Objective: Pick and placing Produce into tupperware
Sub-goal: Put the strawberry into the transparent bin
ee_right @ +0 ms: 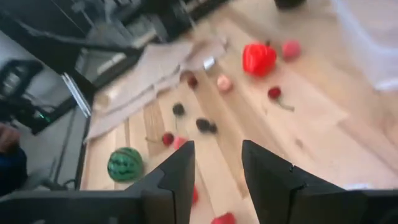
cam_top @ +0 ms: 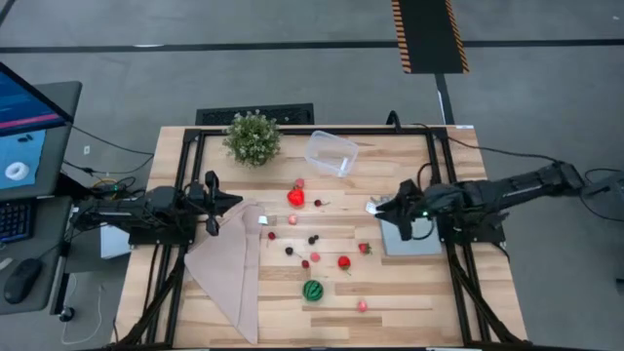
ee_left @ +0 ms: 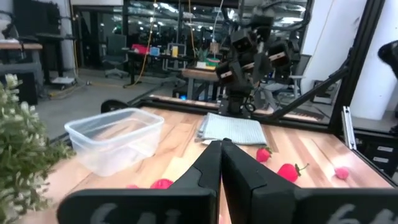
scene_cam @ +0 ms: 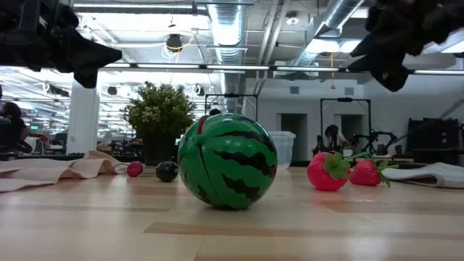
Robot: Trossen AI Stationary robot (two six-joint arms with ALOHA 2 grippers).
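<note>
The produce lies scattered on the wooden table's middle: a green striped ball, a red piece, two strawberries, and small pink and dark pieces. The clear tupperware stands on its base toward the far edge with nothing in it. My left gripper hovers shut at the table's left. My right gripper hangs open above the table, right of the produce, tilted down, nothing between its fingers.
A bushy potted plant stands at the far edge, left of the tupperware. A beige cloth lies at the left under my left arm. A flat grey-blue sheet lies under my right arm. Black frame rails run along the table's sides.
</note>
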